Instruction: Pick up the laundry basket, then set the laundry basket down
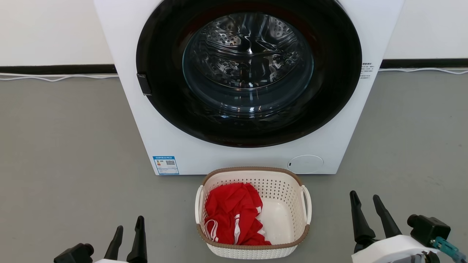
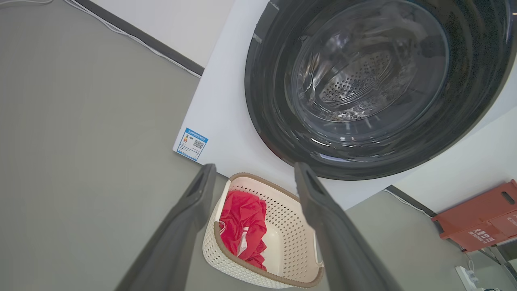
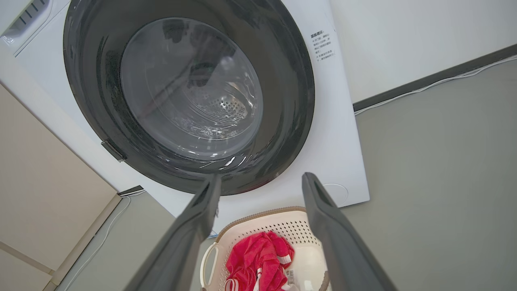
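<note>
The laundry basket (image 1: 281, 190) is cream-white and perforated with a brown rim and white loop handles. It stands on the grey floor just in front of the washing machine. A red garment (image 1: 232, 212) lies in its left half. The basket (image 2: 282, 226) sits between the fingers in the left wrist view, and its far rim (image 3: 258, 216) shows low in the right wrist view. My left gripper (image 1: 128, 223) is open at the lower left, apart from the basket. My right gripper (image 1: 365, 199) is open at the lower right, also clear of it.
A white front-loading washing machine (image 1: 204, 149) with a shut dark round door (image 1: 248, 73) stands behind the basket. White cables (image 1: 55, 77) run along the wall base. A red crate (image 2: 480, 216) sits by the wall to the right. Grey floor spreads on both sides.
</note>
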